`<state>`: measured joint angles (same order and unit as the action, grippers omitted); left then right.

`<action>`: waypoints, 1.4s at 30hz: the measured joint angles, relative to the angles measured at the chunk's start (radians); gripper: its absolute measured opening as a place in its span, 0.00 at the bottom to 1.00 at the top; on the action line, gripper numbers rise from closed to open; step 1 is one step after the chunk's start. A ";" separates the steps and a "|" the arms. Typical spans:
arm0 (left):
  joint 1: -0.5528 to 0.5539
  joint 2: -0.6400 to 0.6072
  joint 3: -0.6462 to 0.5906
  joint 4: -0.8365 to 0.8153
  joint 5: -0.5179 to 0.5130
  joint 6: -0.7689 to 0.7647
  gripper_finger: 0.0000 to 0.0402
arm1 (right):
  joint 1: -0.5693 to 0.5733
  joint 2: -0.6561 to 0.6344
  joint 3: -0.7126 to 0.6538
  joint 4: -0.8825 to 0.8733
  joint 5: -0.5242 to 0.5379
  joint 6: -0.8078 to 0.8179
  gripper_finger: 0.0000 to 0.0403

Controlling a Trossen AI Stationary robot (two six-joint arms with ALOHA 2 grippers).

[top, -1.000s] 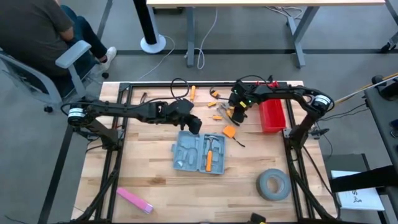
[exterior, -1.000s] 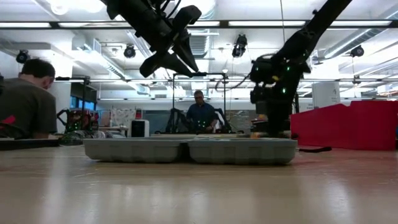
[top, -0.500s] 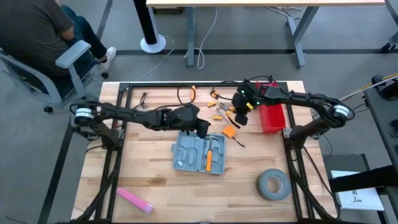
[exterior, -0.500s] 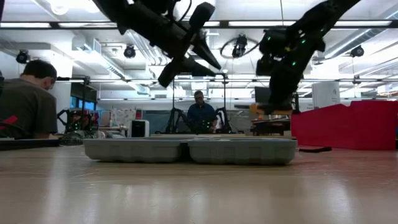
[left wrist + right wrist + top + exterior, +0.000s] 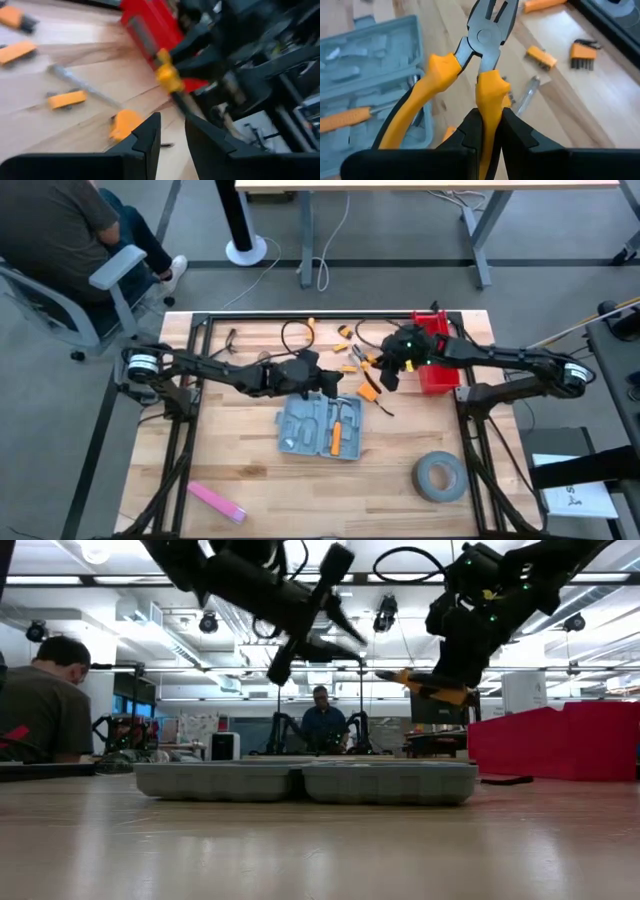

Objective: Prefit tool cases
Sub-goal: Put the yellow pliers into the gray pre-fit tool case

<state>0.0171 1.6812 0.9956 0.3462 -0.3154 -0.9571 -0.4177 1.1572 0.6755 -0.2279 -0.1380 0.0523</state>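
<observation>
Your right gripper [image 5: 487, 131] is clamped on one yellow handle of the pliers [image 5: 470, 75], held up off the table. Below and to the left of their handles lies the blue-grey tool case [image 5: 320, 428], open flat, tools in its recesses. Past the case, your left gripper [image 5: 325, 383] hovers over its far edge, fingers slightly parted and empty.

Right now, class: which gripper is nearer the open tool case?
Left. The left gripper hovers just over the far edge of the tool case; the right gripper, holding pliers, hangs beyond its far right corner.
</observation>
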 joint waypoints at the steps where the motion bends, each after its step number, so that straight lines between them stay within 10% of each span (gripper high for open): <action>1: -0.003 0.011 0.014 0.016 -0.001 -0.002 0.23 | 0.016 0.000 -0.009 0.005 0.016 0.007 0.07; 22: -0.004 0.108 0.038 0.180 -0.069 -0.119 0.24 | 0.091 0.002 -0.031 0.173 0.140 0.052 0.09; 42: -0.004 0.211 0.132 0.228 -0.151 -0.156 0.51 | 0.091 0.025 -0.029 0.238 0.138 0.043 0.09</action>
<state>0.0128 1.8918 1.1276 0.5740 -0.4660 -1.1130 -0.3268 1.1827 0.6460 0.0103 -0.0005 0.0956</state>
